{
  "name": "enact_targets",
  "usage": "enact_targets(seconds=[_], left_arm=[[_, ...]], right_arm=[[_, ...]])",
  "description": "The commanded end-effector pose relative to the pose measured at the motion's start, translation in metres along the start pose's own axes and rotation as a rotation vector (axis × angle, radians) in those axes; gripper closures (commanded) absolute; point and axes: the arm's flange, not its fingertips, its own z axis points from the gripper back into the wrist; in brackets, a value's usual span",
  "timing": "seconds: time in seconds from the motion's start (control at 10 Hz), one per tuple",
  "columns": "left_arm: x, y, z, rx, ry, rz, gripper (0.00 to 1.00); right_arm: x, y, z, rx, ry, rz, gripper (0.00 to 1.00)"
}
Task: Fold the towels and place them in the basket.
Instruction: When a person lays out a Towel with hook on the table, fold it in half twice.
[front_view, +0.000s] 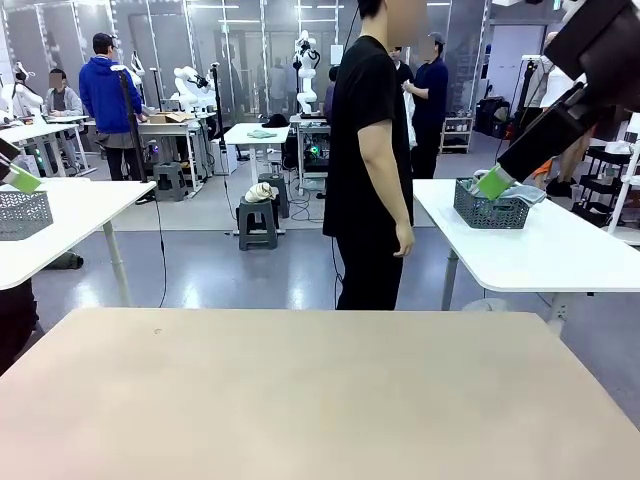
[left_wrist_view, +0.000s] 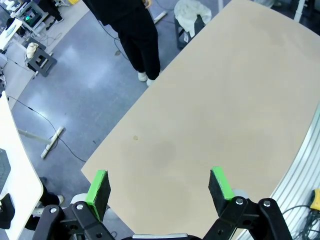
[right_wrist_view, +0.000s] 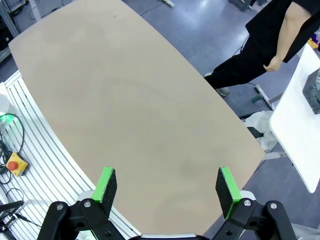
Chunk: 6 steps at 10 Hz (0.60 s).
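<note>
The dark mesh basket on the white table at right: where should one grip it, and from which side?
Probably the near rim of the basket, from above: it stands upright, top open, and a thin wall suits a two-finger pinch.

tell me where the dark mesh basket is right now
In the front view the dark basket sits on the white side table at picture right, just right of the standing person, beyond the tan table.

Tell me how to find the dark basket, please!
Look past the big tan table to the white table on the right, beside the standing person. The dark basket sits near its left end. Unlike the paler grey basket on the left-hand table, it has pale cloth poking out the top.
</note>
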Motion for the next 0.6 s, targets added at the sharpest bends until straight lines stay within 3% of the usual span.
enact_targets(seconds=[0.0, 0.2, 0.5], left_arm=[[0.000, 0.001, 0.000, -0.003, -0.003, 0.001, 0.00], [-0.004, 0.008, 0.003, -0.034, 0.005, 0.013, 0.00], [-0.014, 0.036, 0.055, -0.102, -0.092, 0.037, 0.00]], right_arm=[[-0.001, 0.000, 0.000, 0.006, -0.003, -0.001, 0.00], [-0.003, -0.008, 0.008, 0.048, -0.003, -0.003, 0.00], [-0.019, -0.031, 0.066, 0.127, -0.077, 0.018, 0.00]])
